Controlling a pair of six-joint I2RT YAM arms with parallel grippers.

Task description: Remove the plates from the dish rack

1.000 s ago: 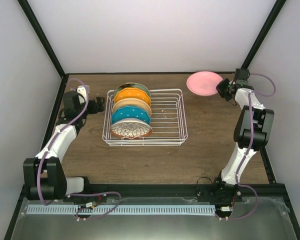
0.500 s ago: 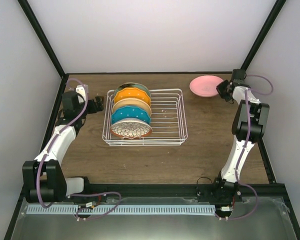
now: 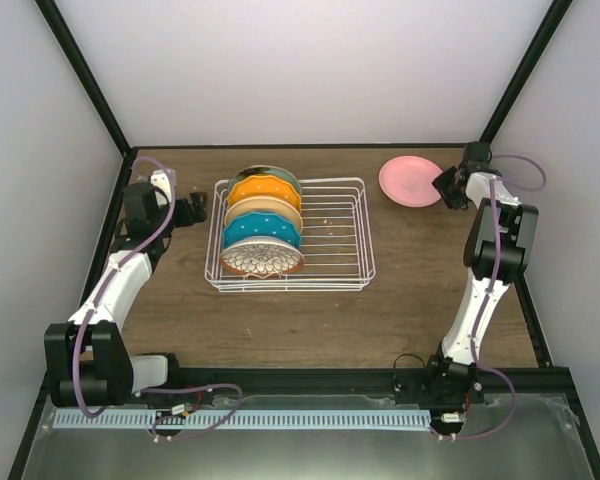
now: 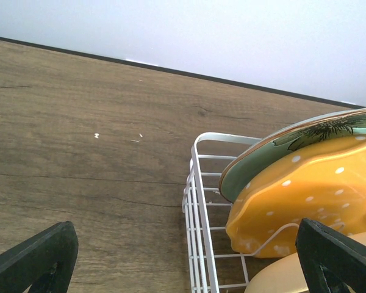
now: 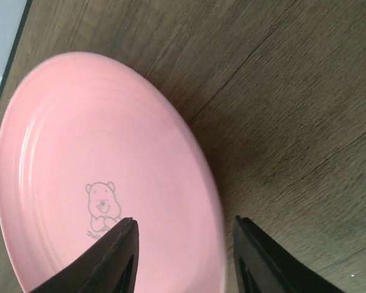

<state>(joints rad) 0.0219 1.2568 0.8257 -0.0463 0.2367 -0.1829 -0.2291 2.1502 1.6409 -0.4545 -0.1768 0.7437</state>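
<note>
The white wire dish rack (image 3: 340, 262) stands mid-table with several plates upright at its left end: sage green (image 3: 265, 172), dotted orange (image 3: 263, 189), pale yellow (image 3: 265, 214), teal (image 3: 260, 231) and brown-floral white (image 3: 263, 260). A pink plate (image 3: 410, 181) lies flat on the table at the back right. My right gripper (image 3: 448, 186) is at its right rim, open; in the right wrist view its jaws (image 5: 184, 221) straddle the rim of the pink plate (image 5: 97, 171). My left gripper (image 3: 198, 209) is open just left of the rack (image 4: 195, 183), facing the green (image 4: 256, 165) and orange (image 4: 305, 201) plates.
The rack's right two fifths hold nothing. Black frame posts and pale walls close in the table at the back and sides. Bare brown wood lies in front of the rack and between the rack and the pink plate.
My right gripper has opened off the pink plate, which has settled flat on the table. The left arm has barely moved.
</note>
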